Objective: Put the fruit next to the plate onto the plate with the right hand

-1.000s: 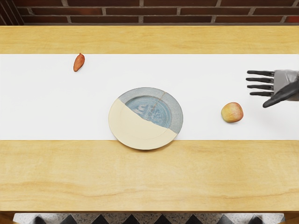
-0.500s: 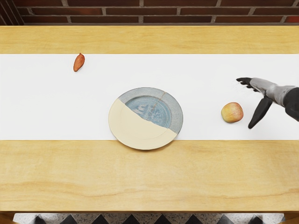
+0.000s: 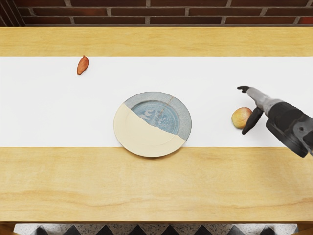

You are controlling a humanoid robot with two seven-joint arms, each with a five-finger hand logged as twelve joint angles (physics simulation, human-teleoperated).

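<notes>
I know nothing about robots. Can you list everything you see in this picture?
table: one, light wood, fills the view
white runner: one, white, across the table's middle
plate: one, half cream, half blue-grey, centre of runner
apple: one, yellow-red, right of the plate, apart from it
reddish-brown item: one, far left on the runner
brick wall: one, red-brown, behind the table
right hand: one, dark, open, at the apple's right side

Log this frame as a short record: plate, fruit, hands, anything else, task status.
plate: two-tone plate, middle of the white runner, nothing on it
fruit: apple on the runner, right of the plate, apart from it
right hand: open, at the apple's right side; contact unclear
left hand: not in view
other: reddish item, far left on the runner
status: apple not yet on plate
</notes>
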